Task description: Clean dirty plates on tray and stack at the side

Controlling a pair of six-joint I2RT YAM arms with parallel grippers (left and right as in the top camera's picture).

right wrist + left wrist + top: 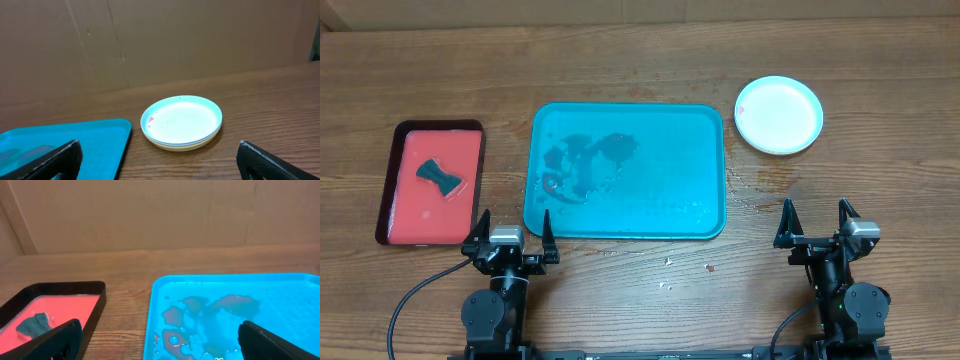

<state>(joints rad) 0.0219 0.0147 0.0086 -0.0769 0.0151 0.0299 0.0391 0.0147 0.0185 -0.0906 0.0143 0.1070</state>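
Observation:
The plates (779, 114) sit stacked on the wood to the right of the teal tray (700, 200), pale aqua on top; the stack (182, 121) shows a small red fleck at its left rim. The tray (295, 287) holds no plates, only wet reddish smears at its left half. My left gripper (511, 237) stands open at the tray's near left corner, its fingers (52, 341) wide apart with nothing between them. Near the table's front right, my right gripper (815, 226) is open and empty, fingers (270, 161) spread, well short of the stack.
A smaller red tray (402, 205) with a dark rim lies at the far left, holding a dark sponge (440, 177). The red tray (97, 292) and sponge (33, 324) also show in the left wrist view. Wet spots and crumbs dot the wood near the teal tray's right and front edges.

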